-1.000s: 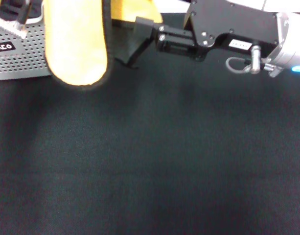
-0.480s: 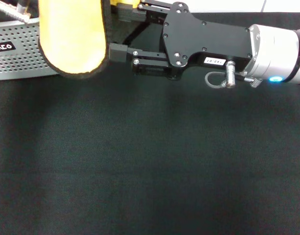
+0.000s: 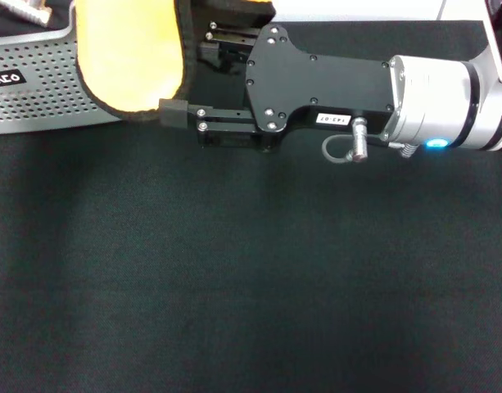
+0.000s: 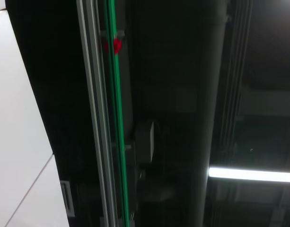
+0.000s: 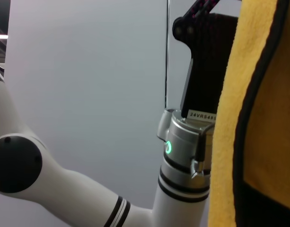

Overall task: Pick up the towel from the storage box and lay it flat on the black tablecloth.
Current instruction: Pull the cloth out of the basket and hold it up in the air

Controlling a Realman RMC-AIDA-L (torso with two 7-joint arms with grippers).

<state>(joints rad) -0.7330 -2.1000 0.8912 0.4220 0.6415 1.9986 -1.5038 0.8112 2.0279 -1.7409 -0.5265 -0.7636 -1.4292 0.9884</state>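
The yellow-orange towel (image 3: 128,57) with black trim hangs in the air at the top left, over the near edge of the storage box (image 3: 38,94); it also fills the near side of the right wrist view as the towel (image 5: 249,118). My left gripper (image 5: 204,66) holds it from above, out of the head view. My right gripper (image 3: 193,72) reaches in from the right and is open. One of its fingers (image 3: 175,110) is level with the towel's lower corner and the other is farther back. The towel's side edge lies between them. The black tablecloth (image 3: 251,278) covers the table.
The light grey perforated box stands at the far left on the cloth. My right arm's silver wrist (image 3: 447,102) spans the upper right. A white surface (image 3: 357,10) shows beyond the cloth's far edge.
My right gripper has moved left along the far side of the cloth until its open fingers straddle the towel's side edge. The towel has risen slightly.
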